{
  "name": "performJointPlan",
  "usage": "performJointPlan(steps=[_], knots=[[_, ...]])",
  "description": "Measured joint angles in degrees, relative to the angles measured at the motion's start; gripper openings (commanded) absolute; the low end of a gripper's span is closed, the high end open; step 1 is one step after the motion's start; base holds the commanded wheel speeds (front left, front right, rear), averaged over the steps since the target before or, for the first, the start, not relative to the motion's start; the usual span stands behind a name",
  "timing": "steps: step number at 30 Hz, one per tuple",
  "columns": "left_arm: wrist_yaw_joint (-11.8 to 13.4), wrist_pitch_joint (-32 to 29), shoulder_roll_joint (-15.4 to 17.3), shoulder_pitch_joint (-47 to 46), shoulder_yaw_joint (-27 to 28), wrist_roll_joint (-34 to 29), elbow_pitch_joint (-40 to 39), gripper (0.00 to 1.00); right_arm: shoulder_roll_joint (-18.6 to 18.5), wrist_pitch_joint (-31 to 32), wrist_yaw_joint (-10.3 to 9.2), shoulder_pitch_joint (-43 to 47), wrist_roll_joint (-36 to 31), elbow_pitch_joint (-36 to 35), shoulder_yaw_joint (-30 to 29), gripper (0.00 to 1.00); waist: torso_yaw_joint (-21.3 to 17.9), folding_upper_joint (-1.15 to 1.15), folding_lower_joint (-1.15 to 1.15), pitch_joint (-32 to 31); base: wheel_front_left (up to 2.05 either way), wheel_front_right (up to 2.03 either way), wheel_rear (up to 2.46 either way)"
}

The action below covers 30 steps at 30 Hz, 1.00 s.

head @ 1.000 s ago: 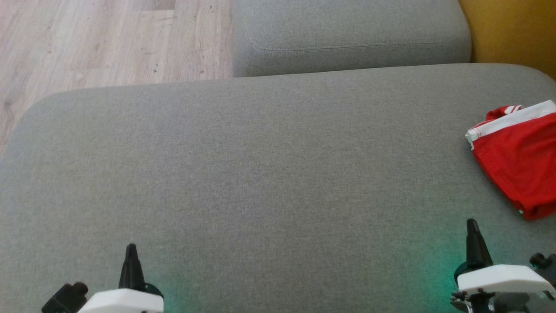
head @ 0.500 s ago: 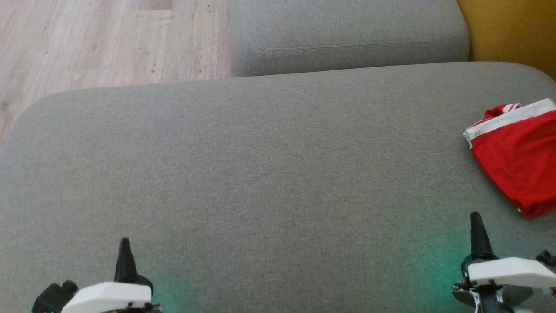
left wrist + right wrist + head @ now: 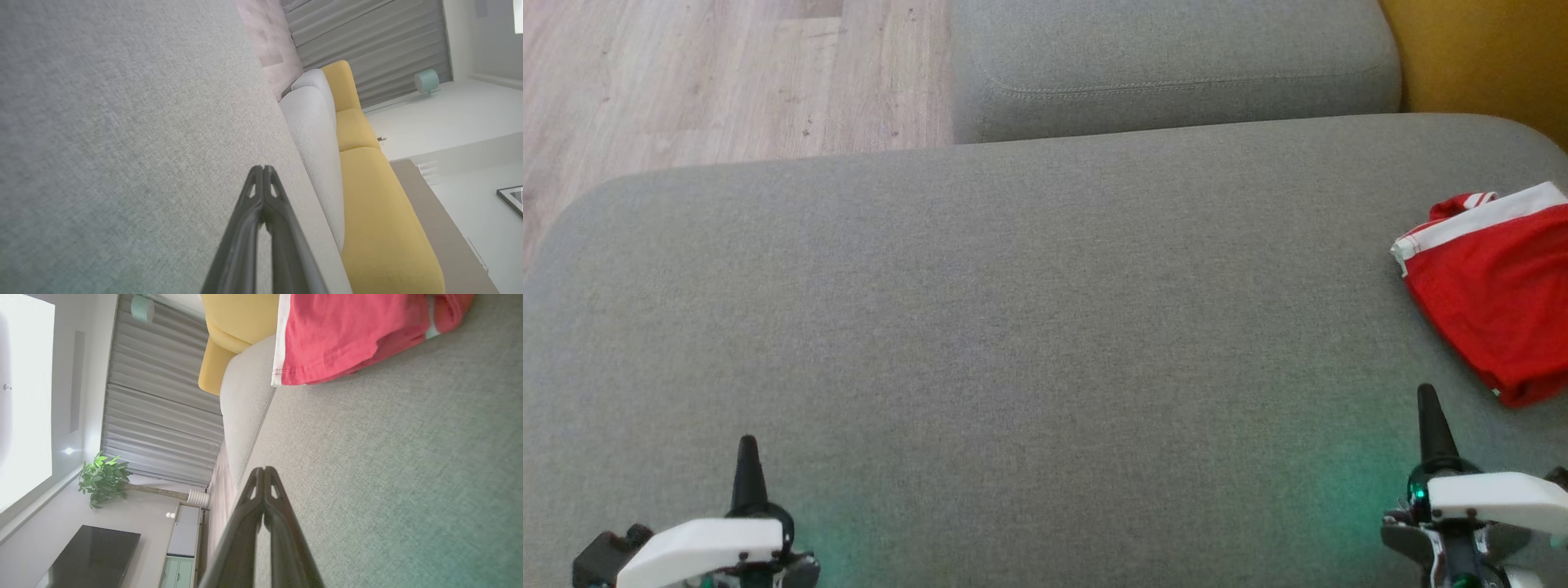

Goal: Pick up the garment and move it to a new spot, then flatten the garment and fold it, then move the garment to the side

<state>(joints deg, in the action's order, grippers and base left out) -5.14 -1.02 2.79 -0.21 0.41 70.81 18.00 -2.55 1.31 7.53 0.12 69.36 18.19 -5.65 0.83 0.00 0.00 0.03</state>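
Here, the garment (image 3: 1494, 310) lay as a compact red bundle at the right border of the grey seat cushion (image 3: 1013, 327). A white band ran along its far edge, and the margin of the head view cut off its right part. In the right wrist view its stitched red hem rested flat on the cushion fabric.

The left gripper (image 3: 746, 445) stood at the lower left over the near part of the cushion, its fingers pressed together tip to tip and holding nothing. The right gripper (image 3: 1427, 392) stood at the lower right, fingers likewise closed and empty, near the near corner of the garment but apart from it.

A broad stretch of bare grey fabric extended between the two grippers and from the garment to the cushion's left edge. The far edge was rounded, curving down at the far left corner to the pale wood floor (image 3: 686, 82). A second grey cushion (image 3: 1176, 73) adjoined the middle of the far edge, and yellow upholstery (image 3: 1486, 57) bounded the upper right corner.
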Motion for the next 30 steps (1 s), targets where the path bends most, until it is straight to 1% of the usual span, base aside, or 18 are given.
performJointPlan(steps=[30], knots=[[-1.74, -4.77, -0.10, -2.24, 3.55, 19.62, -1.71, 0.00, 0.00, 4.41, 0.00, -2.86, 20.64, -1.49, -1.88, 0.00, -0.79, 0.00, 0.00, 0.14, 0.00, 0.00, 0.00]])
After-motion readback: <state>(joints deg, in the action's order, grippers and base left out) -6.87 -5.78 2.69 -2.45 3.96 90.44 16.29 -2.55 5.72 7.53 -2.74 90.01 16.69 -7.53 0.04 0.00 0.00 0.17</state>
